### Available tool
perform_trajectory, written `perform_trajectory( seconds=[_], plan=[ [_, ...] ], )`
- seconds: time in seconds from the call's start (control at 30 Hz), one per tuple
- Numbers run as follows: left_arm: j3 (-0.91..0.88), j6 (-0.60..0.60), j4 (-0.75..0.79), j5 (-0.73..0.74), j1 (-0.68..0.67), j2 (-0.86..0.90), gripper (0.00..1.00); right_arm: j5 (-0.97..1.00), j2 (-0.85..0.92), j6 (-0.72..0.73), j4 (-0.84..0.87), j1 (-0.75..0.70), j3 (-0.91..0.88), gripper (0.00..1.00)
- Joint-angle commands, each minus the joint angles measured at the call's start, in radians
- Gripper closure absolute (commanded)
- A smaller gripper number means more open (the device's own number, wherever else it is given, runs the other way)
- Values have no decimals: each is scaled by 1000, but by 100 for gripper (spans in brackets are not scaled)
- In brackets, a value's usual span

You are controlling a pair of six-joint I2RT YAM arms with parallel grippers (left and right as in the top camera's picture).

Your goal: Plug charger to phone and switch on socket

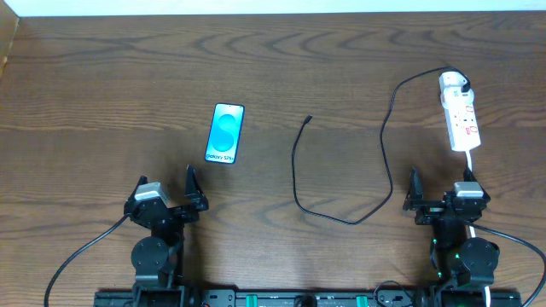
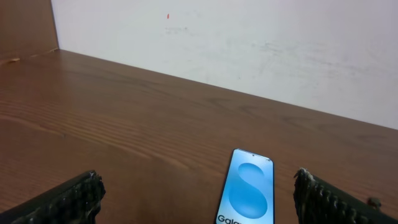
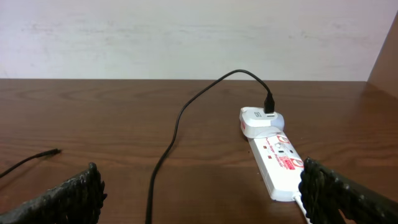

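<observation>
I see left gripper (image 1: pixel 165 181) wide open, holding nothing. Phone (image 1: pixel 226 133) flat on table (image 1: pixel 85 102), just ahead of it. Right gripper (image 1: pixel 442 181) wide open, empty. Socket (image 1: pixel 461 115) ahead of it. Charger (image 1: pixel 294 170) loops between, tip apart from phone.

The phone (image 1: pixel 226 133) lies flat on the table (image 1: pixel 102 77), left of centre, directly ahead of the left gripper (image 1: pixel 166 183). The socket (image 1: pixel 461 119) lies at the far right, set lengthwise away from the robot, ahead of the right gripper (image 1: pixel 441 183). The adapter (image 1: pixel 452 83) sits in the socket's far end. The charger (image 1: pixel 382 141) leads leftward from the adapter, loops toward the robot between the arms, then turns away again (its plug tip (image 1: pixel 308 118) lies between phone and socket, apart from the phone).
</observation>
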Motion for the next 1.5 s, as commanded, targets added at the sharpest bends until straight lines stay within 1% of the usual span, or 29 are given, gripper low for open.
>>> perform_trajectory(
  seconds=[0.0, 1.47],
  plan=[
    [-14, 200, -45, -35, 5, 0, 1, 8, -6, -7, -4, 8, -2, 1],
    [-14, 200, -42, -43, 5, 0, 1, 8, -6, -7, -4, 8, -2, 1]
  ],
)
